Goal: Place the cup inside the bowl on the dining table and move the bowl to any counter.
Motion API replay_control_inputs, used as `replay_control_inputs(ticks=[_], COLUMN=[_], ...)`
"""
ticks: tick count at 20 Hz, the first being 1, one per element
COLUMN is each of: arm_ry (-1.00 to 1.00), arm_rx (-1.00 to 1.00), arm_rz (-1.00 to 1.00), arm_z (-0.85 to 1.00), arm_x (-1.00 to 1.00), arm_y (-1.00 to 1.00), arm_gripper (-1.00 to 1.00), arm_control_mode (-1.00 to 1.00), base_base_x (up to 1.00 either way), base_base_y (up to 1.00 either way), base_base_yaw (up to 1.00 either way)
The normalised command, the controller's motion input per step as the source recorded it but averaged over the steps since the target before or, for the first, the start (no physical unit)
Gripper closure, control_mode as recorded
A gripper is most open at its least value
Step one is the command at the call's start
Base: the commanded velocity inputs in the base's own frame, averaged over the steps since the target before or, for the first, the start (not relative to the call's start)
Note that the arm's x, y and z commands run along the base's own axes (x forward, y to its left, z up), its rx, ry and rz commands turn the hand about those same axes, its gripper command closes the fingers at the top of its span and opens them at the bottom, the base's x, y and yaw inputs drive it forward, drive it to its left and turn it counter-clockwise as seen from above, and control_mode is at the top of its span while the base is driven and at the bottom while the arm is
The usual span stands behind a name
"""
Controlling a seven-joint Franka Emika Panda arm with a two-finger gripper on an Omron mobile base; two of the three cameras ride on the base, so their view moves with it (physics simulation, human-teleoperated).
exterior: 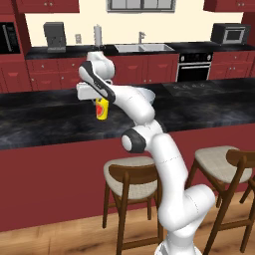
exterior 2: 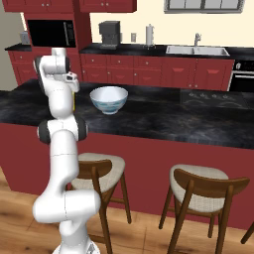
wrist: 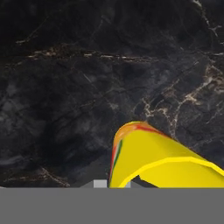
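Clenching the tool (exterior: 99, 102) on the small yellow cylindrical cup (exterior: 102, 109) above the glossy black marbled table (exterior: 45, 119), at nine o'clock of the wide white bowl (exterior 2: 108, 98), risking a slip from that tilted hold.

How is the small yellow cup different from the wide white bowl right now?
The small yellow cup with a red mark hangs in the gripper above the glossy black marbled table; the wide white bowl stands on it. The cup is narrow and much smaller; the bowl is broad, deep and faintly blue-patterned.
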Motion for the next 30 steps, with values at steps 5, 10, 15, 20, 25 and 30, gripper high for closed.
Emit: replay_control_inputs(ticks=[5,10,15,20,25,30], arm_ry=[0.0,0.0,0.0,-0.02,-0.03,0.0], arm_rx=[0.0,-0.08,-0.09,-0.01,0.0,0.0], arm_rz=[0.0,0.0,0.0,0.0,0.0,0.0], arm_z=[0.42,0.28,0.35,0.43,0.42,0.28], arm_x=[0.0,0.01,0.0,0.01,0.09,0.26], arm_y=[-0.03,-0.07,-0.08,-0.06,-0.16,-0.29], arm_gripper=[1.0,1.0,1.0,1.0,1.0,1.0], arm_control_mode=[-1.0,-1.0,-1.0,-1.0,-1.0,-1.0], base_base_x=[0.0,0.0,0.0,0.0,0.0,0.0], base_base_y=[0.0,0.0,0.0,0.0,0.0,0.0], base_base_yaw=[0.0,0.0,0.0,0.0,0.0,0.0])
